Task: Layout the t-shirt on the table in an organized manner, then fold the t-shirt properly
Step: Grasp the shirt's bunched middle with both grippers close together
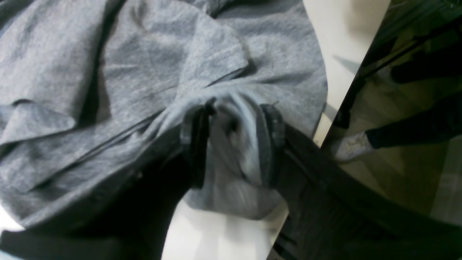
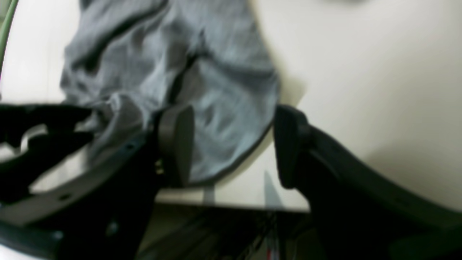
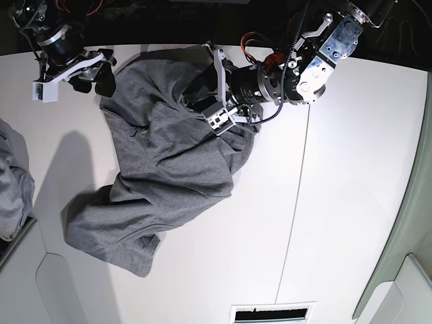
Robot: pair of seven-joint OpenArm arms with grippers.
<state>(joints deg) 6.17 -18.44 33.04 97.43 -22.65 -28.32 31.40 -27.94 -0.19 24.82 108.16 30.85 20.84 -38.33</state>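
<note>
A robotics lab or test room is suggested rather than a home. A large flat matte white tabletop (image 3: 351, 202) with a thin dark seam across it is set up as a work surface, and two bare machine arms with exposed red and black wiring (image 3: 260, 47) and uncovered metal brackets are mounted at its far edge. A rectangular slotted vent (image 3: 273, 313) is cut into the near edge. Beyond the tabletop, a dark glossy floor and a person's pale shoe (image 1: 352, 146) can be seen.
</note>
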